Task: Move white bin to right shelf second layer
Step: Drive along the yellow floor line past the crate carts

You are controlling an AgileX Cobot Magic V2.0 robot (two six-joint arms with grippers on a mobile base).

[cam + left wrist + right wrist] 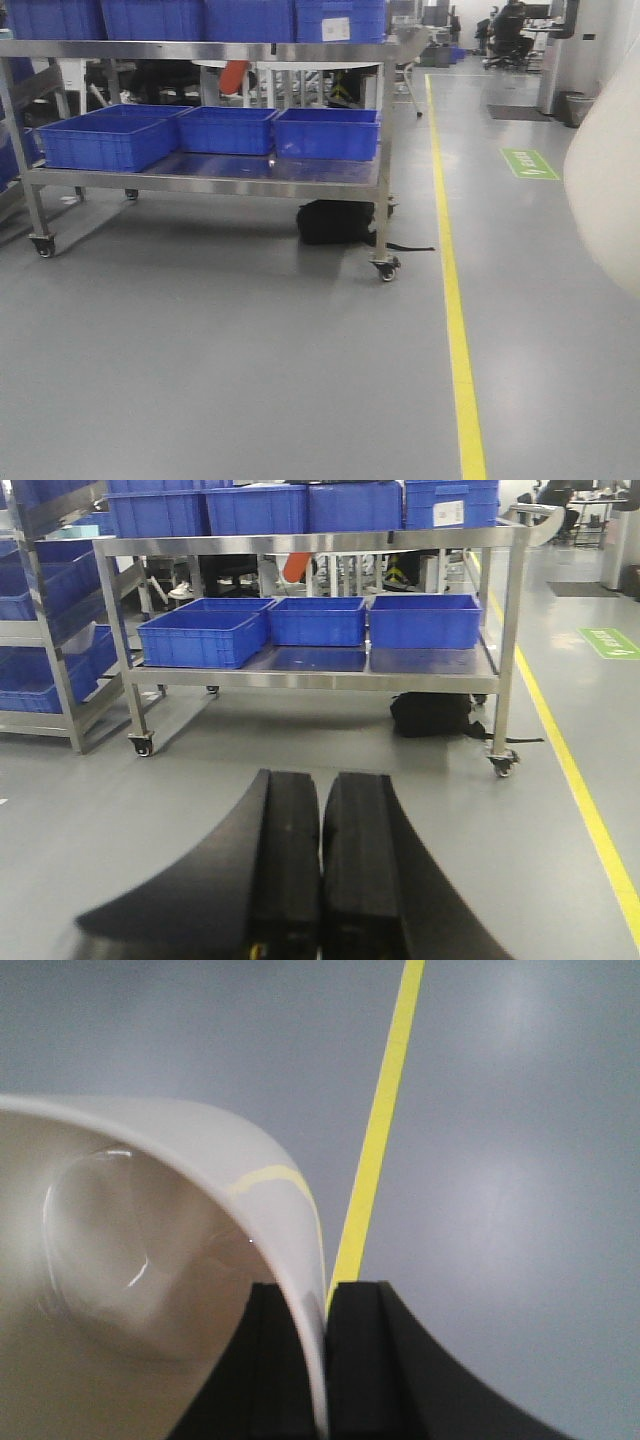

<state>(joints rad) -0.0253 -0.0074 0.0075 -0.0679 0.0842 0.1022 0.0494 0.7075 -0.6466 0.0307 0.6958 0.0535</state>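
Observation:
My right gripper (322,1295) is shut on the wall of the white bin (150,1230), one finger inside and one outside, holding it in the air above the grey floor. The bin's cream side also bulges into the front view (605,200) at the right edge. My left gripper (320,790) is shut and empty, pointing at the floor in front of a steel cart. The right shelf's roller level is out of view.
A wheeled steel cart (200,175) with blue crates (325,132) on both levels stands ahead left. A black bag (336,222) lies under it. A yellow floor line (452,290) runs forward on the right. Another rack of blue crates (40,600) stands at the left.

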